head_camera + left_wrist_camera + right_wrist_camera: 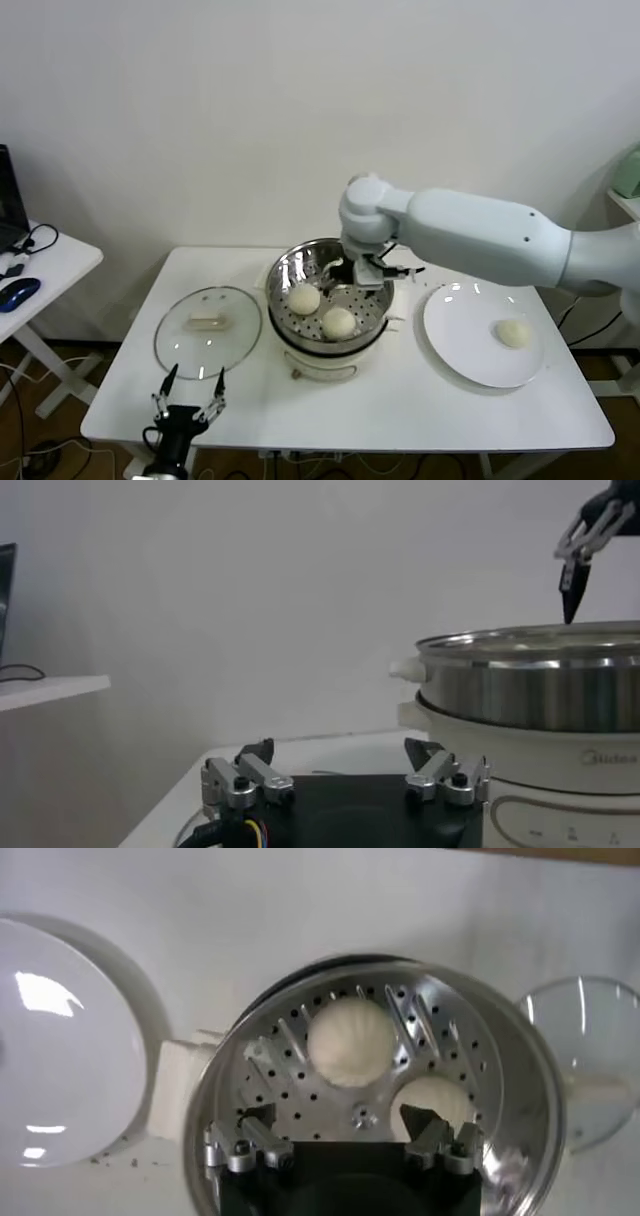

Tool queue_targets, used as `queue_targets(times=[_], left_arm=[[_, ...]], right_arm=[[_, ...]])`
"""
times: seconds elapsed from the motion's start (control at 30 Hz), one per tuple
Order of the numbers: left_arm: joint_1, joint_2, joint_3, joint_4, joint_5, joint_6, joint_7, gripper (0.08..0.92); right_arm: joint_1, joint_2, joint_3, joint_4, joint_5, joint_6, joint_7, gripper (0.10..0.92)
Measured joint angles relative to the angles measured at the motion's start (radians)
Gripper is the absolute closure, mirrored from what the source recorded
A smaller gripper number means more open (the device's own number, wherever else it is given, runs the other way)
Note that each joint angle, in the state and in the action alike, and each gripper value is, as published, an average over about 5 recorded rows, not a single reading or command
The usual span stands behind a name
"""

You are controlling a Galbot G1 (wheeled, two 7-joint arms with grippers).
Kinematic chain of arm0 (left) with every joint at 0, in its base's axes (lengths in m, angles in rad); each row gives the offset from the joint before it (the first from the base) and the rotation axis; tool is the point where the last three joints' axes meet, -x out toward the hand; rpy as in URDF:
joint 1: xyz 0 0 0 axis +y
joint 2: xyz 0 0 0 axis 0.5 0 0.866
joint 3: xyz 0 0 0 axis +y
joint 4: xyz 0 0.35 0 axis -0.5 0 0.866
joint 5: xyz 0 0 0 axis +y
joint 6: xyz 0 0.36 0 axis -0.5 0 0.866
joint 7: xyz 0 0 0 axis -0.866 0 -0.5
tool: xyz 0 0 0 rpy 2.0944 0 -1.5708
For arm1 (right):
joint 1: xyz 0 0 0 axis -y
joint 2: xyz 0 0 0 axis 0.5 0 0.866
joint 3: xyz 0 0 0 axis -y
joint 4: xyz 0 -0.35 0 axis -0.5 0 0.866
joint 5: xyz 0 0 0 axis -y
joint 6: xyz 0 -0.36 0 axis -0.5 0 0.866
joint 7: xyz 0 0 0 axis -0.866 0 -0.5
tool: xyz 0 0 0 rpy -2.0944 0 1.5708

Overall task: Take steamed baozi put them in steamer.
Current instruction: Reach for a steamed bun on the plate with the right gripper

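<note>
from the head view i have my right end effector hanging over the far side of the steamer, fingers spread and empty. two steamed baozi sit on the perforated floor, one toward my left and one nearer the front rim. the one that matters next is the single bun on the white plate, which lies off to my right of the steamer, well apart from the end effector and clearly on the right arm's side. so i judge the coming move is a swing rightward and slightly toward me, then down. the bun is a round dome with no long axis, so approach angle hardly matters. my left end effector is parked low at the front edge of the desk, near the glass lid, fingers apart, far from the plate.

in the left wrist view the left fingers stand open with nothing between them, looking across at the steamer wall; the right end effector's tips show above the rim.

in the right wrist view i look straight down into the steamer: the open fingers frame two buns, neither touched. the plate edge shows beside the steamer, but the remaining bun is out of frame.
</note>
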Motion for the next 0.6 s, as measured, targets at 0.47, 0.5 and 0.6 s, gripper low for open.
queue_targets(times=[0.47, 0.5, 0.6], left_arm=[[-0.027, 0.017, 0.001, -0.008, -0.014, 0.010, 0.008, 0.177], [-0.028, 0.018, 0.000, -0.008, -0.016, 0.010, 0.010, 0.177], [-0.035, 0.019, -0.003, -0.006, -0.019, 0.011, 0.017, 0.177]], right_arm=[[0.087, -0.220, -0.070, -0.195, 0.391, -0.295, -0.048, 0.203], [0.081, -0.241, -0.069, -0.207, 0.402, -0.309, -0.048, 0.203], [0.051, -0.303, -0.051, -0.242, 0.417, -0.338, -0.046, 0.203]])
